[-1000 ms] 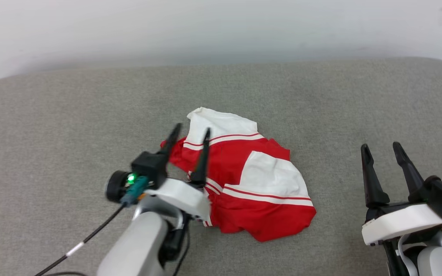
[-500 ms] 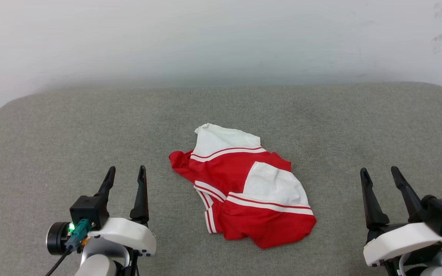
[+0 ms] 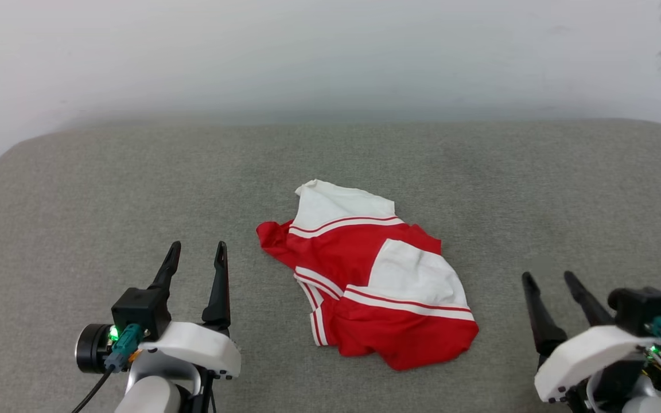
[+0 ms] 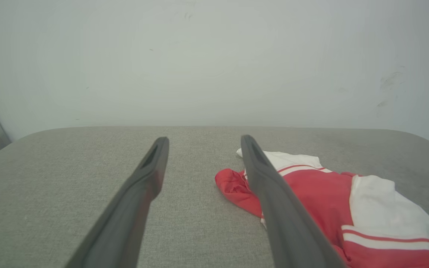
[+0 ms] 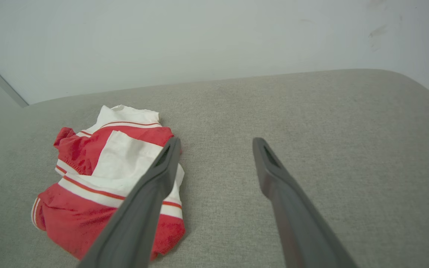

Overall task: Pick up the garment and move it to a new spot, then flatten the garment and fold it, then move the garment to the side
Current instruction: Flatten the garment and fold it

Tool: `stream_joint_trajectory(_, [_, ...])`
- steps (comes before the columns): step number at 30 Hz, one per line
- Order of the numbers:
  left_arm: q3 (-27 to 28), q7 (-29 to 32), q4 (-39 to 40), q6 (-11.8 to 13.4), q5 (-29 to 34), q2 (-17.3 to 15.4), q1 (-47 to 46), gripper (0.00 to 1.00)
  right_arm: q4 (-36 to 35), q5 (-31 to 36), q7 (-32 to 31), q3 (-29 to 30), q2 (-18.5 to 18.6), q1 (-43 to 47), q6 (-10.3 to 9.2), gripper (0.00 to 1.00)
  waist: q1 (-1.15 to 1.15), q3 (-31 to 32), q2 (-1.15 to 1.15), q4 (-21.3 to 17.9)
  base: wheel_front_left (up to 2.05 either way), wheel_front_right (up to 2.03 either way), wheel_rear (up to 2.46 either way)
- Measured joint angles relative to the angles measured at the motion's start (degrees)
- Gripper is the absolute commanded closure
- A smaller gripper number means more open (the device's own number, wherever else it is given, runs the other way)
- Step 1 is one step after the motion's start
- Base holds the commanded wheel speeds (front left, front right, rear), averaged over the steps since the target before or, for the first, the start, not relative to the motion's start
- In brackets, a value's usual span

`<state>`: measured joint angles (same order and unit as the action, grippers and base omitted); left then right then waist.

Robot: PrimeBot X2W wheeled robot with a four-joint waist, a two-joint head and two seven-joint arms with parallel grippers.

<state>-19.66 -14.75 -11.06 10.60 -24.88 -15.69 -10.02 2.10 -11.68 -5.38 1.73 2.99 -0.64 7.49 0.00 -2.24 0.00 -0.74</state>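
The garment (image 3: pixel 365 275), a red shirt with white sleeves and red-and-white striped trim, lies crumpled in a compact heap at the middle of the grey cushion; its lettering is hidden in the folds. My left gripper (image 3: pixel 197 251) is open at the lower left, clear of the cloth and holding nothing. My right gripper (image 3: pixel 549 281) is open at the lower right, also apart from the shirt. In the left wrist view the garment (image 4: pixel 330 201) lies right of the open gripper (image 4: pixel 202 140). In the right wrist view the garment (image 5: pixel 106 175) sits left of the open gripper (image 5: pixel 215 142).
The grey fabric cushion (image 3: pixel 78 189) spreads wide around the shirt, with rounded far corners. A pale wall (image 3: pixel 330 51) rises behind its back edge. A black cable (image 3: pixel 86 396) trails from the left wrist.
My left gripper drew back from over the shirt's left edge to the lower left, empty. The right gripper sank slightly lower in view. The head camera shifted, so the whole scene slid.
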Motion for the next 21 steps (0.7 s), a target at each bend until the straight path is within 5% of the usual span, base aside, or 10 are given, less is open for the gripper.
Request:
stream_joint_trajectory(10, [-1.3,-0.1,1.6,-0.4,1.0,1.6,-2.9,0.00,3.9,-7.2,-25.3,-8.6,6.5,-11.0,0.01,0.00,0.01,-3.3,0.00,4.2,0.00,0.00,0.00])
stream_joint_trajectory(21, [-1.8,-0.2,0.6,-1.9,1.8,4.2,-6.5,0.00,9.5,-12.4,-33.9,-22.5,14.0,-25.5,0.01,0.00,0.01,-9.3,0.00,9.5,0.00,0.00,0.00])
